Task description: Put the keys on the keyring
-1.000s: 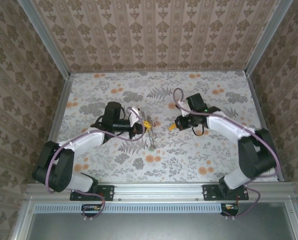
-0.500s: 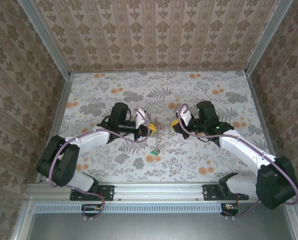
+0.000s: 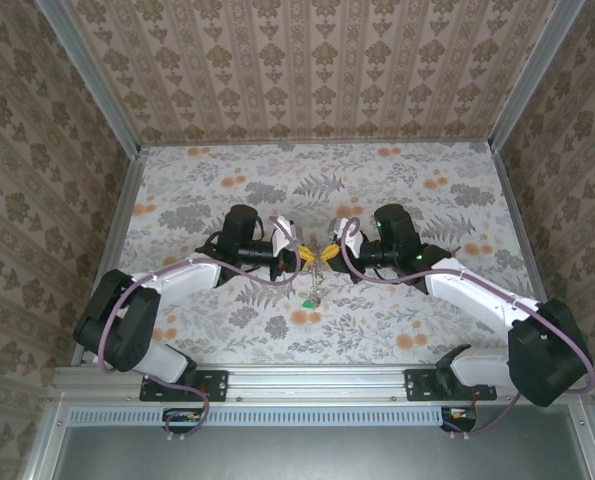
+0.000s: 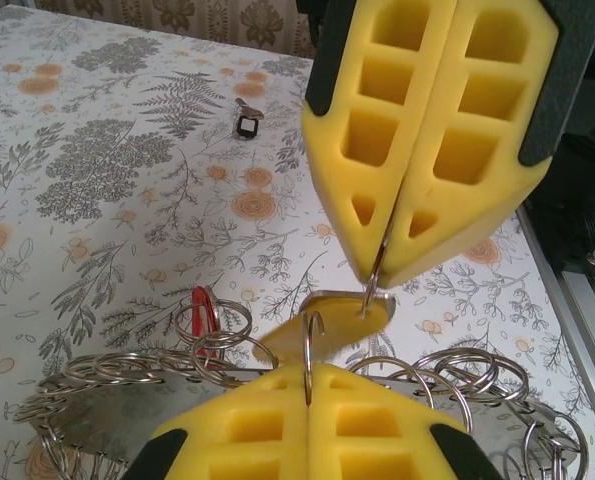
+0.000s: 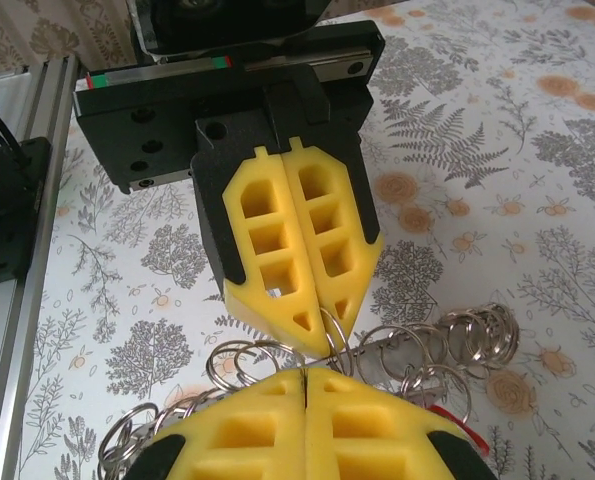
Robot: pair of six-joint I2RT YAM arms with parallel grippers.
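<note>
Arms (image 3: 182,272) inward, tip-to-tip (jaws closed)

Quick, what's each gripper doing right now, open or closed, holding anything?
Left gripper: closed, pinching a wire ring.
Right gripper: closed, pinching a wire; whether it's the same ring cannot be told.

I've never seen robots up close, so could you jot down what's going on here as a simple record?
left gripper: shut on the keyring
right gripper: shut, tip to tip with the left one, pinching the wire too
keyring: held between both tips, above the table
red key: among smaller rings hanging below
</note>
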